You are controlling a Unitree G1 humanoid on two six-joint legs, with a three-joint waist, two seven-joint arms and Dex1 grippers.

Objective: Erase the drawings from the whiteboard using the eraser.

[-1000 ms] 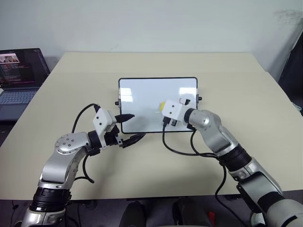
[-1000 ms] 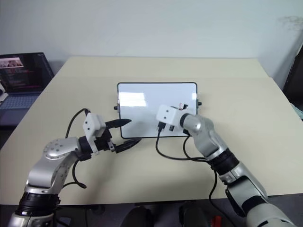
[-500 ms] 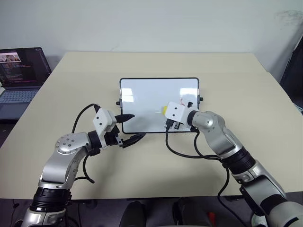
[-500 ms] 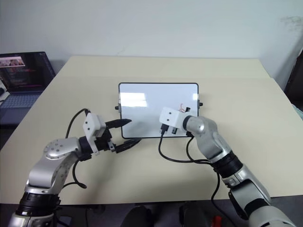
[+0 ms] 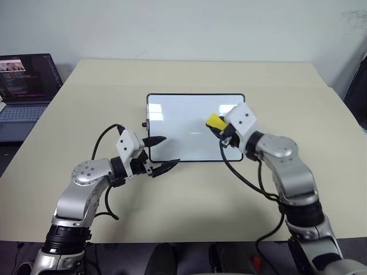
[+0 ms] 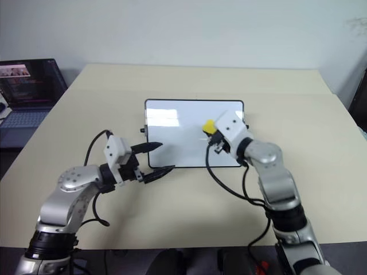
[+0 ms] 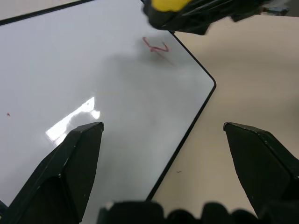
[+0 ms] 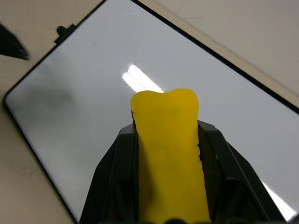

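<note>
Head views: right gripper (image 5: 221,127) pinched the eraser (image 5: 215,121) over the whiteboard (image 5: 183,123) on the table (image 5: 189,195). Left wrist view: left gripper (image 7: 161,149) spread wide, empty, at board's corner; drawings (image 7: 156,46) remained

bright even light; streaks of glare on whiteboard (image 5: 189,123); soft shadows under arms; eraser (image 8: 169,154) close-up slightly soft.

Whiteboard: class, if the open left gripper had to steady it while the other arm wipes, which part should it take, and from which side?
Judging by pose, the near left corner of the whiteboard. It stands propped up, with a thin black frame, and the left gripper hangs open level with that edge, so sliding in sideways from the robot's left looks easiest. This stays away from the eraser in the right gripper.
</note>
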